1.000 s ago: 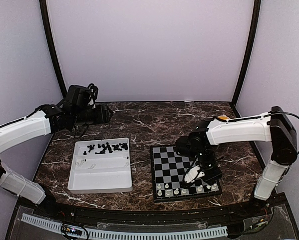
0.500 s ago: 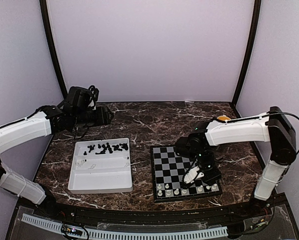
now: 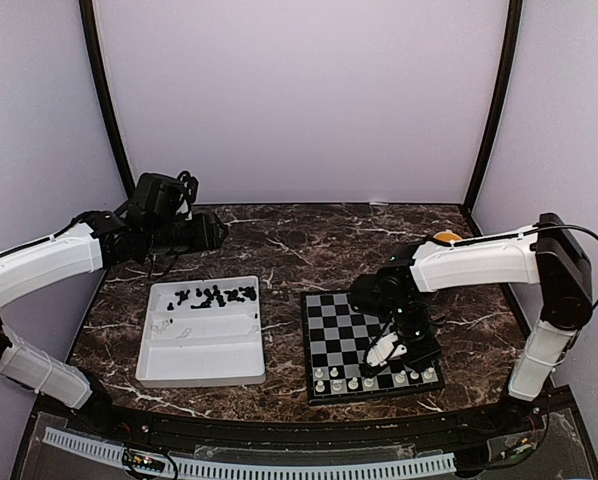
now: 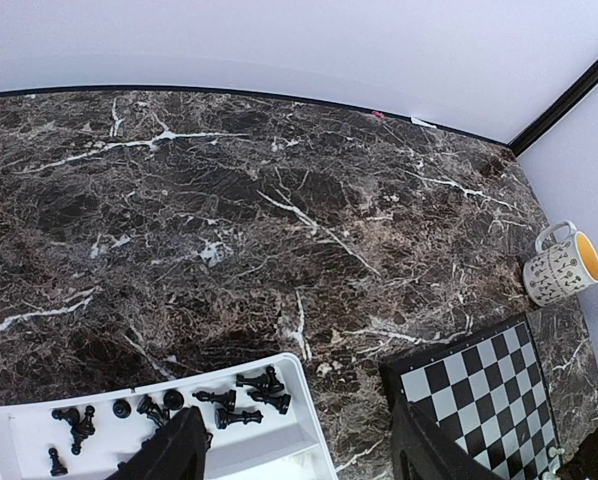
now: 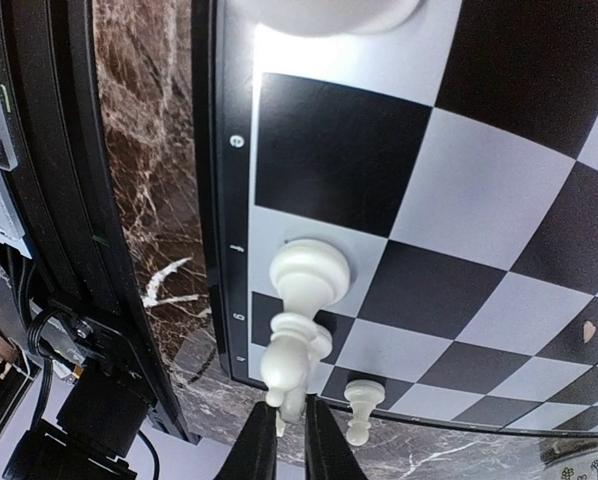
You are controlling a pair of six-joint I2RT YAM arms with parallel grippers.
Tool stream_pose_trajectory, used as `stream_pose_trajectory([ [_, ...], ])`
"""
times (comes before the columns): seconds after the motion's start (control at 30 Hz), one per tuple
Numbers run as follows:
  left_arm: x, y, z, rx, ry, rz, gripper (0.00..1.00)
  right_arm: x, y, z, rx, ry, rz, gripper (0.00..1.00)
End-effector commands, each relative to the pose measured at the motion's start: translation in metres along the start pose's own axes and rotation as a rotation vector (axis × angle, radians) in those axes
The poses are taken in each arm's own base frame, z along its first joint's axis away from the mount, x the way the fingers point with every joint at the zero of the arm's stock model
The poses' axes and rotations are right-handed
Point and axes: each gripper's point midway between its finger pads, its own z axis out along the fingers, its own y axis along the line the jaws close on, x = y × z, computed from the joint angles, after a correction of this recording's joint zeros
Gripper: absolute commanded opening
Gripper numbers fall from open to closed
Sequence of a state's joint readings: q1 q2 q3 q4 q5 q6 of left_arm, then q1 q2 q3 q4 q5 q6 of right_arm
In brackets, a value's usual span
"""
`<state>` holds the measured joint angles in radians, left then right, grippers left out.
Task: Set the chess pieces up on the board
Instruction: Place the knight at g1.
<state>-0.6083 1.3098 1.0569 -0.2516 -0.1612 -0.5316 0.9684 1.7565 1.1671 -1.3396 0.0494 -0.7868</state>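
**Chess set-up: right gripper low on the board, left gripper idle above the tray**

Overhead view: the board [image 3: 329, 320] lies right of centre, with a row of white chess pieces [image 3: 369, 381] along its lower edge. The right gripper [image 3: 384, 350] is down on the board's lower right squares. The left gripper [image 3: 214, 230] hangs at upper left, well apart from the tray [image 3: 199, 360], which holds the black pieces [image 3: 214, 295].

Left wrist view: the left gripper [image 4: 299, 425] has its fingers [image 4: 174, 450] spread wide, with nothing between them. The black pieces [image 4: 229, 395] lie below in the tray [image 4: 19, 430]. The mug [image 4: 559, 265] stands at the right edge.

Right wrist view: the right gripper [image 5: 289, 425] has its fingers [image 5: 259, 445] set narrow. The tip of a white piece [image 5: 294, 320] reaches their gap at bottom centre, and the piece stands on the board [image 5: 479, 150]. Whether the fingers clamp it cannot be told.
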Motion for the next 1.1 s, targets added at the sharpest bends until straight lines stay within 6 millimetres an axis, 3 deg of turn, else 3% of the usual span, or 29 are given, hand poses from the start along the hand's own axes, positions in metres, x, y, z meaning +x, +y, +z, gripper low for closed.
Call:
stream_pose_trajectory([
  [0.0,0.000,0.005,-0.006,-0.002,-0.004,-0.007,0.65,-0.002,0.002,0.001,-0.007,0.010,-0.007,0.13],
  [0.37,0.000,0.003,-0.006,0.006,-0.003,-0.007,0.66,-0.004,0.004,-0.001,-0.015,-0.004,-0.012,0.12],
  [0.6,-0.002,0.001,-0.006,0.013,0.002,0.006,0.66,0.001,0.013,-0.008,-0.020,-0.019,-0.041,0.21],
  [0.73,-0.002,0.005,-0.005,-0.022,0.029,0.060,0.68,0.001,0.012,-0.029,0.027,-0.076,-0.058,0.22],
  [0.87,0.019,0.021,-0.002,-0.099,0.131,0.111,0.67,0.001,-0.002,-0.055,0.086,-0.150,-0.034,0.22],
  [0.93,0.036,0.030,-0.002,-0.123,0.197,0.133,0.64,0.003,-0.013,-0.073,0.115,-0.228,-0.005,0.21],
  [1.07,0.078,0.043,0.002,-0.133,0.336,0.164,0.53,0.008,-0.061,-0.130,0.246,-0.497,0.131,0.26],
])
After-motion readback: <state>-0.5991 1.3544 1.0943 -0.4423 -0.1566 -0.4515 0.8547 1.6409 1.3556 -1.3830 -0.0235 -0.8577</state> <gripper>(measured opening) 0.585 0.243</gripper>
